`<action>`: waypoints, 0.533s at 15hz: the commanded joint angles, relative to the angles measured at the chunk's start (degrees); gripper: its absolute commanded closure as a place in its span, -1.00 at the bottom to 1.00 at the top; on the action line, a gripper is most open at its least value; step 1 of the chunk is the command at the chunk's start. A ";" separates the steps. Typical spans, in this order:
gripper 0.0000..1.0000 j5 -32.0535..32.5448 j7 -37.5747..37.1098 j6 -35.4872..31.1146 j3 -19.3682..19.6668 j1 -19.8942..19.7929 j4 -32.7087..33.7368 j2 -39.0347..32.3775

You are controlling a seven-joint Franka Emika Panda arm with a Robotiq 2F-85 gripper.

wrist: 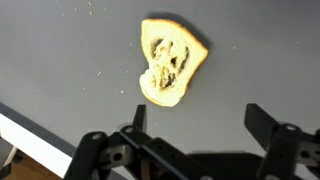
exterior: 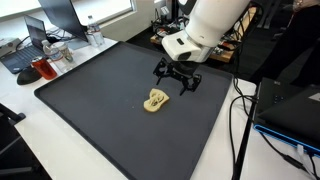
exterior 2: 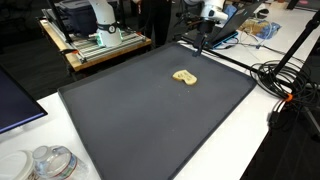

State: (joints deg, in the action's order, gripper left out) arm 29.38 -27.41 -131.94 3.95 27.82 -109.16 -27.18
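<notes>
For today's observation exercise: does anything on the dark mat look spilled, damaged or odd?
Yes: the bread piece looks torn through its middle, and pale crumbs lie scattered on the mat beside it.

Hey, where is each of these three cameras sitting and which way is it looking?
An exterior view: above a corner of the black mat, looking down across it toward cluttered desks; shows the white arm and open gripper near the bread-like piece.
An exterior view: off the mat's end far from the robot, facing it; the arm shows small at the top.
Wrist view: looks down past the gripper's fingers at the piece.
Shared: all three show the piece on the mat.
</notes>
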 commanded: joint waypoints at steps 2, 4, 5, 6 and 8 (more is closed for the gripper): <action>-1.00 -0.35 0.23 -7.91 -3.44 -4.43 -13.57 10.04; -1.00 -1.94 2.07 -10.94 -4.71 -6.57 -17.11 12.55; -1.00 -3.72 3.78 -12.63 -5.62 -7.98 -18.83 13.69; -1.00 -5.59 5.57 -14.31 -6.44 -9.34 -20.34 14.71; -1.00 -10.97 10.83 -17.20 -8.16 -12.35 -23.05 16.44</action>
State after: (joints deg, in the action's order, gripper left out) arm 25.00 -23.29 -144.78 -1.29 19.96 -126.15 -15.46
